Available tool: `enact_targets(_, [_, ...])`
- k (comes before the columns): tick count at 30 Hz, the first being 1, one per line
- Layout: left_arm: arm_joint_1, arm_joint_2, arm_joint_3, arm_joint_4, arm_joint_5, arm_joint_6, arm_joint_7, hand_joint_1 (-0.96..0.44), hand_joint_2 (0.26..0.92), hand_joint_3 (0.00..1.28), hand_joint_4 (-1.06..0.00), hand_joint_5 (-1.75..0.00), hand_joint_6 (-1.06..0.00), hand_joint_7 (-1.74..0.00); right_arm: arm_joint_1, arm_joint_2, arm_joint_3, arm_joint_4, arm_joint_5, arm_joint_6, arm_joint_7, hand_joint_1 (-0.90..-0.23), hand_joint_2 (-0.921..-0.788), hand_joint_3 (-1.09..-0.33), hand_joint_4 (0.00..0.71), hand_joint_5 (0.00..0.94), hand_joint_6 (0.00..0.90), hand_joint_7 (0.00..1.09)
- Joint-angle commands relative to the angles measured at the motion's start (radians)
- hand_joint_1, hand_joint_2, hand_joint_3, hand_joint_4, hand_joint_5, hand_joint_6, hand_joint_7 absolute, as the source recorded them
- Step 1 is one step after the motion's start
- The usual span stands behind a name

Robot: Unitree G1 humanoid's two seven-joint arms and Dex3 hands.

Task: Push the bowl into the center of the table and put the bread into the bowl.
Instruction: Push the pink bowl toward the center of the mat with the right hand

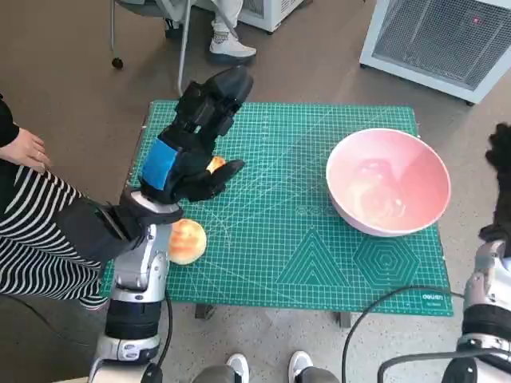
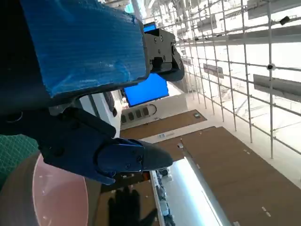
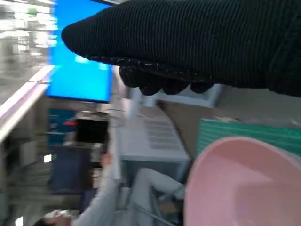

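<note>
Bowl (image 1: 389, 180): stood at the tabletop (image 1: 287, 263) right edge, off centre.
Right hand (image 1: 501, 152): beside the bowl's outer side, nearer; grip state indeterminate.
Left hand (image 1: 196, 136): empty, fingers apart.
Bread (image 1: 187, 240): left of the bowl, beneath the left hand.

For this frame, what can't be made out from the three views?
- Head view: the left hand covers an orange item; whether it is gripped is unclear.
- Head view: the right hand is cut off by the edge.
- Right wrist view: the bowl is blurred and cropped.
</note>
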Motion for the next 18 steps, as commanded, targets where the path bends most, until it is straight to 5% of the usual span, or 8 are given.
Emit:
enact_targets(1, [-0.002,0.016,0.003,0.004,0.012,-0.014,0.002,-0.67,0.921,0.31,-0.07,-0.20,0.00,-0.63,-0.019,0.021,-0.029,0.076,0.054,0.049,0.038,-0.732,-0.921,-0.920,0.141,0.000,0.008,0.49])
enact_targets(7, [0.003,0.025,0.006,0.000,0.007,-0.014,0.002,-0.68,0.921,0.31,-0.07,-0.20,0.00,-0.63,-0.043,0.058,-0.046,0.112,0.088,0.071,0.059,-0.717,-0.921,-0.897,0.134,0.000,0.022,0.47])
enact_targets(18, [0.018,0.033,0.011,-0.010,0.003,-0.018,0.004,-0.68,0.921,0.31,-0.07,-0.19,0.00,-0.63,-0.087,0.122,-0.027,0.146,0.090,0.108,0.091,-0.705,-0.921,-0.865,0.153,0.006,0.079,0.41])
